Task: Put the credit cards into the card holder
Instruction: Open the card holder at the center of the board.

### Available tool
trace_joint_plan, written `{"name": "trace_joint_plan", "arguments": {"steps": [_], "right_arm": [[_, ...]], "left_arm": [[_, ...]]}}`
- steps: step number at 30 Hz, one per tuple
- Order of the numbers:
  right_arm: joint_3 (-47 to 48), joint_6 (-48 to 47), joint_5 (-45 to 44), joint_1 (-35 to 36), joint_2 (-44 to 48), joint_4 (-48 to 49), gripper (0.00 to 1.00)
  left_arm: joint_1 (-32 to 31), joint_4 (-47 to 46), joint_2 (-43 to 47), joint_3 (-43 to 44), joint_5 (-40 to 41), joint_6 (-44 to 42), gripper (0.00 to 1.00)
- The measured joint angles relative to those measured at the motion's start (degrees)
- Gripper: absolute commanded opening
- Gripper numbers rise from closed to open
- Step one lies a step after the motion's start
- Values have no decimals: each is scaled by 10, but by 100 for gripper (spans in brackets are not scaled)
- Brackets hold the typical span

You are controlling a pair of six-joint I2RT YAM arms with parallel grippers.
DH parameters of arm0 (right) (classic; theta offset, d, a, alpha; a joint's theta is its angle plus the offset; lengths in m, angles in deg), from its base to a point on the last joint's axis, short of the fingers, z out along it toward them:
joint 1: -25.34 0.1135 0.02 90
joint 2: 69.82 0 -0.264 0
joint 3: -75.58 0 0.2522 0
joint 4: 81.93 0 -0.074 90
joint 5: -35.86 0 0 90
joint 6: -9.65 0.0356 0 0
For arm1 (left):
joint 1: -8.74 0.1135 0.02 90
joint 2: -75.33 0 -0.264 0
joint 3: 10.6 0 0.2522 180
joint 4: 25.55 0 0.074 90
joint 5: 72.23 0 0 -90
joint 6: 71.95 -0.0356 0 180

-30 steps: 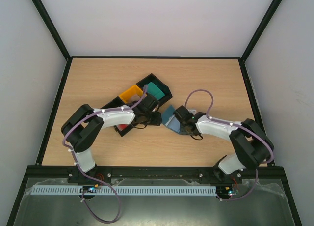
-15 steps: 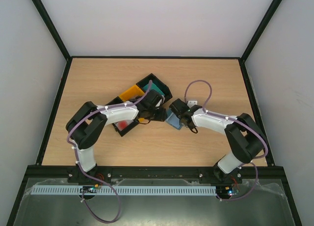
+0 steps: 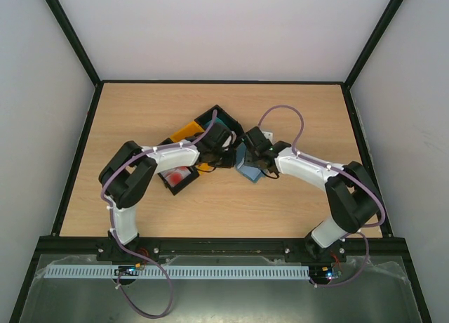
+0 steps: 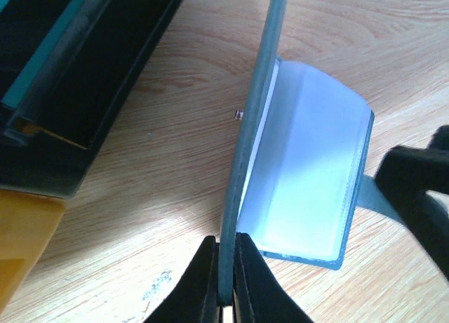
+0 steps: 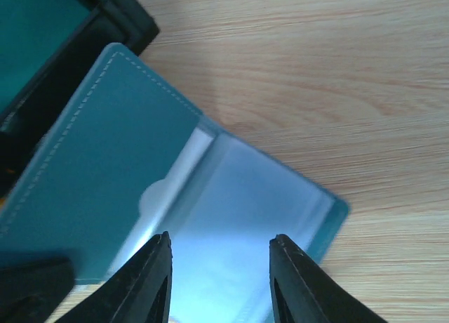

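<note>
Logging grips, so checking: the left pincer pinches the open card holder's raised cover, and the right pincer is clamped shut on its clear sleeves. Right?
Not quite. The left pincer does pinch the raised cover of the open card holder, but the right pincer is open, its tips spread apart over the clear sleeves; the right wrist view shows it.

The slate-blue folding card holder (image 4: 309, 175) lies open on the wooden table (image 4: 140, 218). One flap stands on edge between the left gripper's (image 4: 226, 267) fingers, and the other lies flat to their right. The black plastic tray (image 4: 98, 91) sits left of those fingers, with the yellow tray (image 4: 21, 253) nearer on that side. The right gripper's (image 5: 221, 274) fingers hang over the flat flap, the black plastic tray ahead to their left.
</note>
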Motion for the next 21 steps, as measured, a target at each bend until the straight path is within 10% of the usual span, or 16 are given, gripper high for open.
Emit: {"name": "trace_joint_plan", "arguments": {"steps": [21], "right_arm": [[-106,79,154,-6,7,92,39]], "left_arm": [[-73,-204,136,-239,-45,290,8]]}}
